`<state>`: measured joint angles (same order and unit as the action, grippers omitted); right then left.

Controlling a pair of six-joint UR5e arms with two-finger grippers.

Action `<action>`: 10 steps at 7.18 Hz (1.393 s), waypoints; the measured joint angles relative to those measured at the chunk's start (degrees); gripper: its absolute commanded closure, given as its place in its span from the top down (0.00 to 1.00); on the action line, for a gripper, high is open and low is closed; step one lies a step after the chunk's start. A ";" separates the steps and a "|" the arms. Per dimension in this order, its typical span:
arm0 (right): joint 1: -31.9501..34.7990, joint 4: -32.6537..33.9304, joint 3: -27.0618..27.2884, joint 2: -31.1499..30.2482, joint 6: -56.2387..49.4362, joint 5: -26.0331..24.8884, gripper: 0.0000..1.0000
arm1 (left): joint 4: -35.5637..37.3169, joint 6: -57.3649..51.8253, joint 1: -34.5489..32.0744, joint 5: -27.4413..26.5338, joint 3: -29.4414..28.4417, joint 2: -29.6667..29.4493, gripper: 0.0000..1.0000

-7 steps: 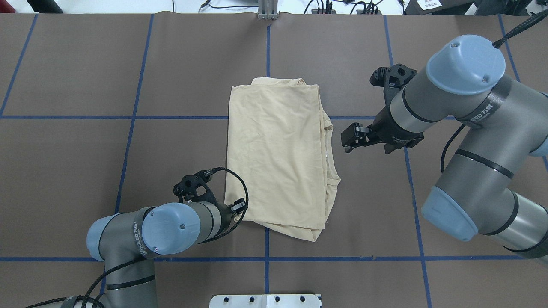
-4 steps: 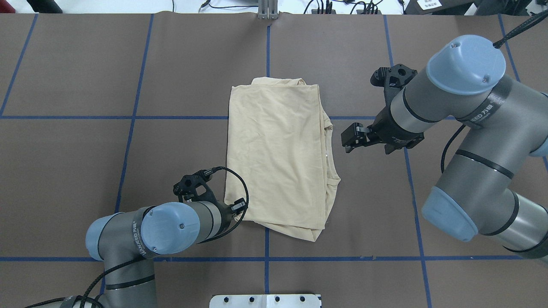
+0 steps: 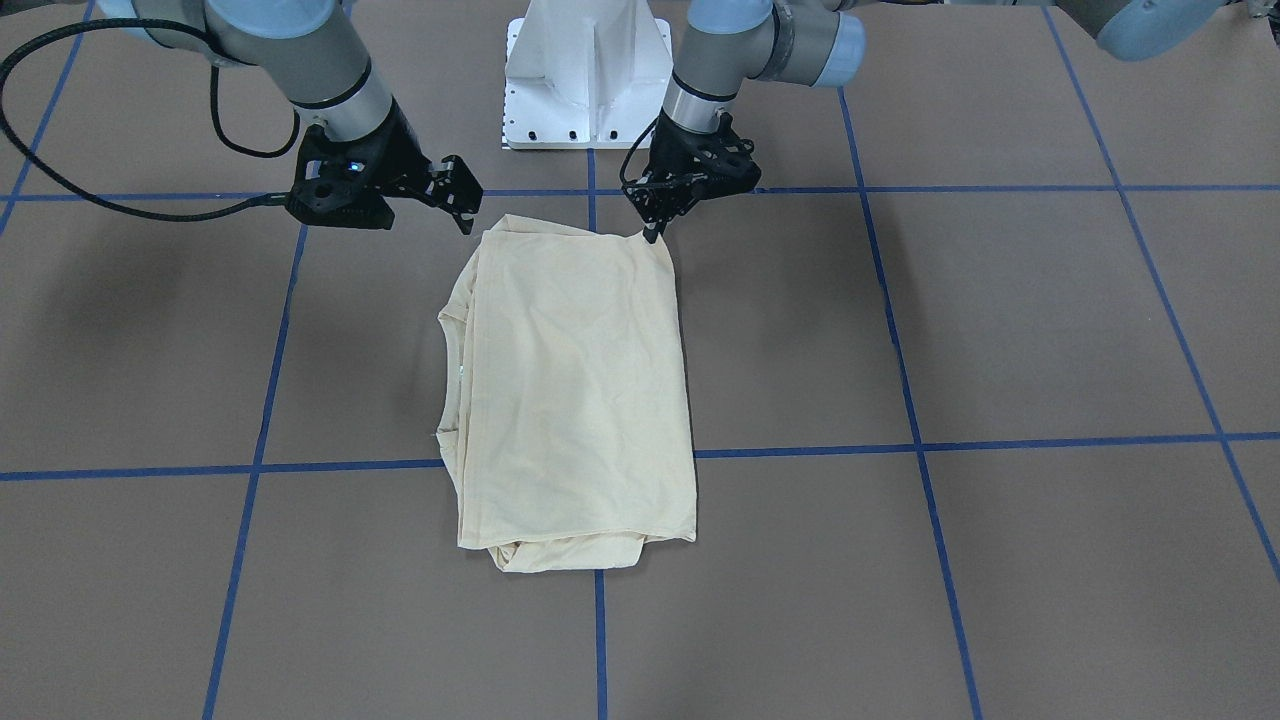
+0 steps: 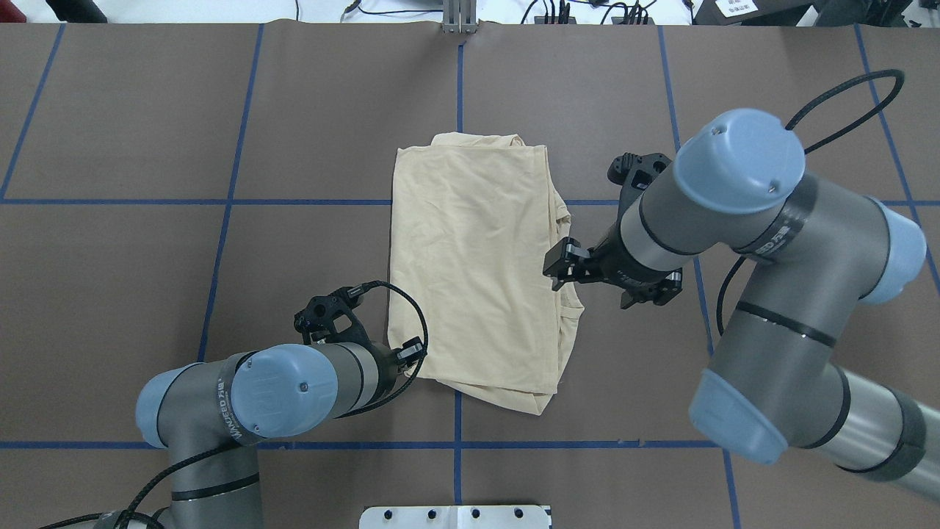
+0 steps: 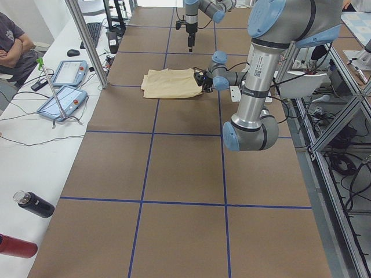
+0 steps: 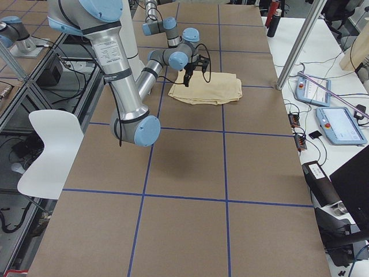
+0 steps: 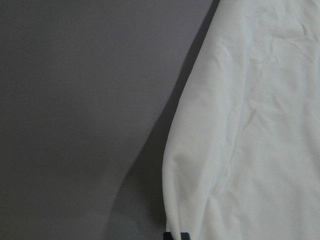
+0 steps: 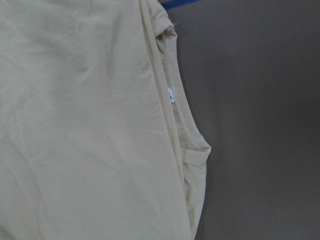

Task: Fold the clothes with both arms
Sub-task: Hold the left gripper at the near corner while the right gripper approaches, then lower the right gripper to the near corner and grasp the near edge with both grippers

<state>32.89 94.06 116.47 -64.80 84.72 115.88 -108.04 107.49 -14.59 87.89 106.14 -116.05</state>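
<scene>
as the cream-yellow knit shirt (image 4: 470,264) lies folded flat
black left gripper (image 3: 652,232) pinches its corner, black right gripper (image 4: 554,269) gapes above the collar (image 8: 186,127)

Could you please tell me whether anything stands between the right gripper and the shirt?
Nothing visible does. The right gripper hangs open above the collar-side edge of the shirt, and the right wrist view shows only the cloth and the brown table cover beneath it.

Left arm (image 4: 294,389) bent low, wrist turned down; left gripper (image 3: 653,232) points down at a slight tilt, fingers pinched on T-shirt (image 4: 470,257) corner; right arm (image 4: 734,191) reaches in, elbow high; right gripper (image 4: 552,270) tilted down, fingers spread apart
</scene>
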 measured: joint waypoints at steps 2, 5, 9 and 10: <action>-7.78 -1.31 -1.56 1.24 16.77 -9.58 1.00 | 0.10 0.00 -0.07 0.01 0.13 -0.02 0.00; -10.99 -2.18 -6.45 1.83 27.51 -13.32 1.00 | 0.11 0.00 -0.15 0.04 0.23 0.00 0.00; -12.50 -3.21 -11.63 3.28 28.33 -13.34 1.00 | 0.11 0.00 -0.09 0.05 1.02 -0.05 0.00; -13.06 -4.16 -12.96 3.62 28.37 -13.35 1.00 | 0.11 0.00 -0.09 0.03 1.22 -0.05 0.00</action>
<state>19.83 89.90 103.51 -61.18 113.09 102.53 -107.93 107.49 -14.68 87.91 107.36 -116.10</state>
